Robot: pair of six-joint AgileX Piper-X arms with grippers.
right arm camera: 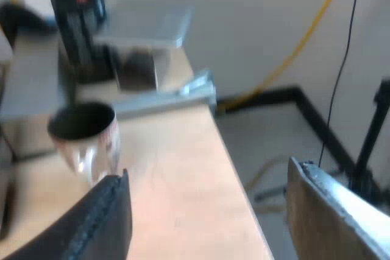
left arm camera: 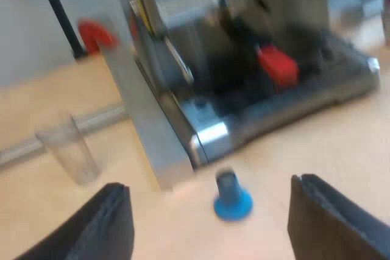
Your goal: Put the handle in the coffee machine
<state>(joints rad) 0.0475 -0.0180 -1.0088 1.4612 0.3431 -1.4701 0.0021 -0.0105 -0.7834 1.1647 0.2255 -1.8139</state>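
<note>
The left gripper has its two black fingers spread far apart, and nothing is between them; they touch no object and hang over the wooden table. At about twelve o'clock from this gripper, just beyond the fingertips, a blue tamper stands upright on the table, near the corner of the espresso machine. Farther away, at about one o'clock, the dark handle with its red end shows at the machine's front, above the drip tray; it seems to sit in the machine, but its metal part I cannot see clearly. At about ten o'clock a clear measuring glass stands upright on the table, apart from the machine's side. The right gripper is also spread wide and holds nothing, above the bare wood near the table's edge. At about eleven o'clock from it a shiny mug stands upright, close to one fingertip; whether they touch I cannot tell. Beyond the mug stands a dark upright device with a small red mark.
</note>
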